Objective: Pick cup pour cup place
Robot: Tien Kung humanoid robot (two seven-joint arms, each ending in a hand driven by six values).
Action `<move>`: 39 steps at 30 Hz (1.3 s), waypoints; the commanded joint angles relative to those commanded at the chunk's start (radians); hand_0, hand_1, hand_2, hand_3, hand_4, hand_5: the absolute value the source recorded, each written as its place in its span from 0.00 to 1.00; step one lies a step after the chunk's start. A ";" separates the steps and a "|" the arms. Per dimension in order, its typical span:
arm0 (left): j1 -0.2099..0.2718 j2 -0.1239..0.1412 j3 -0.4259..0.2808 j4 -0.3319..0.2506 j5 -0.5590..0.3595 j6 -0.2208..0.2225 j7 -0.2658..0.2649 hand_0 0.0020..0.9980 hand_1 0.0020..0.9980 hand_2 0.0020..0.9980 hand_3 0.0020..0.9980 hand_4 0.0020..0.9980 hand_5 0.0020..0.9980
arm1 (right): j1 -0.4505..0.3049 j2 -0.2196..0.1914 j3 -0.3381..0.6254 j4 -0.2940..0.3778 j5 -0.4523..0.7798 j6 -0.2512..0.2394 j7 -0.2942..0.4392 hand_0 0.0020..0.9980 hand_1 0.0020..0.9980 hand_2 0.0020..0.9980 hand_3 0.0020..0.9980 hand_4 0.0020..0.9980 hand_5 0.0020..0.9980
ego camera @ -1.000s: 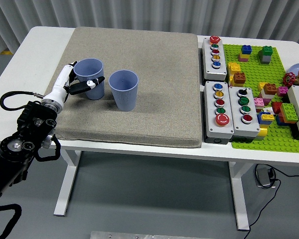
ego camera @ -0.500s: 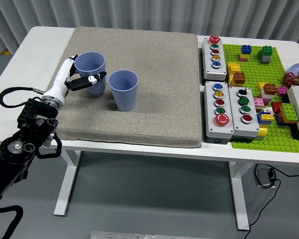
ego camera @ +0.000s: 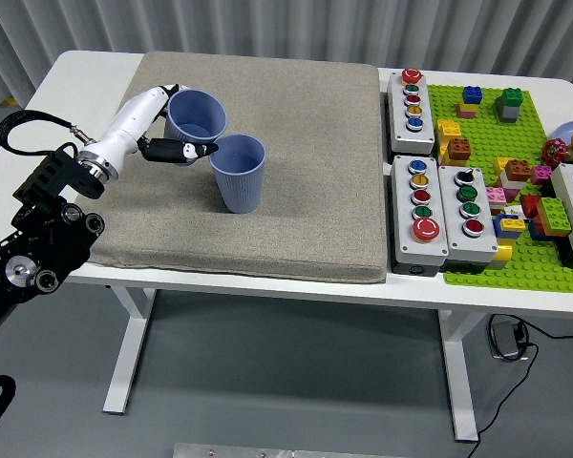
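With the left hand (ego camera: 172, 143) clasped around the lifted cup (ego camera: 197, 116), held tilted just beside the standing cup's (ego camera: 238, 172) rim over the mat (ego camera: 296, 143), a further tilt could knock that cup over or pour past it.

Bare mat (ego camera: 306, 191) right of standing cup (ego camera: 238, 173); button boxes (ego camera: 418, 162) beyond.

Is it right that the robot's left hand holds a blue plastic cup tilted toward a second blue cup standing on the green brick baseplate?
Not quite. In the head view the left hand does hold a blue plastic cup tilted toward the second blue cup, but that cup stands on the grey fabric mat, not the green brick baseplate.
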 joint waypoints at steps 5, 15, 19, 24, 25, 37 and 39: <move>-0.019 0.005 0.006 0.009 -0.005 0.005 -0.003 0.45 0.45 0.49 0.52 0.79 0.19 | 0.000 0.000 -0.006 0.000 0.000 -0.002 -0.001 0.69 0.66 0.60 0.59 0.00 0.27; -0.031 0.001 -0.003 0.002 0.017 0.012 -0.003 0.45 0.46 0.50 0.52 0.78 0.17 | 0.005 -0.002 -0.013 -0.002 0.000 -0.004 0.000 0.69 0.66 0.60 0.59 0.00 0.27; -0.035 0.013 -0.014 -0.023 0.114 0.018 0.000 0.45 0.46 0.50 0.52 0.77 0.16 | 0.006 -0.003 -0.012 -0.003 0.000 -0.004 0.001 0.69 0.66 0.60 0.59 0.00 0.27; -0.035 0.027 -0.018 -0.042 0.200 0.018 0.003 0.45 0.46 0.50 0.52 0.77 0.16 | 0.008 -0.004 -0.012 -0.004 0.000 -0.006 0.003 0.69 0.66 0.60 0.59 0.00 0.27; -0.036 0.033 -0.017 -0.046 0.214 0.018 0.004 0.45 0.46 0.50 0.52 0.77 0.16 | 0.009 -0.004 -0.012 -0.004 0.000 -0.006 0.003 0.69 0.66 0.60 0.59 0.00 0.27; -0.049 0.106 0.033 -0.098 0.297 0.019 0.010 0.45 0.46 0.49 0.52 0.77 0.15 | 0.011 -0.007 -0.014 -0.005 0.000 -0.006 0.003 0.69 0.66 0.60 0.59 0.00 0.27; -0.054 0.111 0.043 -0.105 0.302 0.019 0.012 0.45 0.46 0.49 0.52 0.77 0.15 | 0.010 -0.007 -0.013 -0.005 0.000 -0.005 0.003 0.69 0.66 0.60 0.59 0.00 0.27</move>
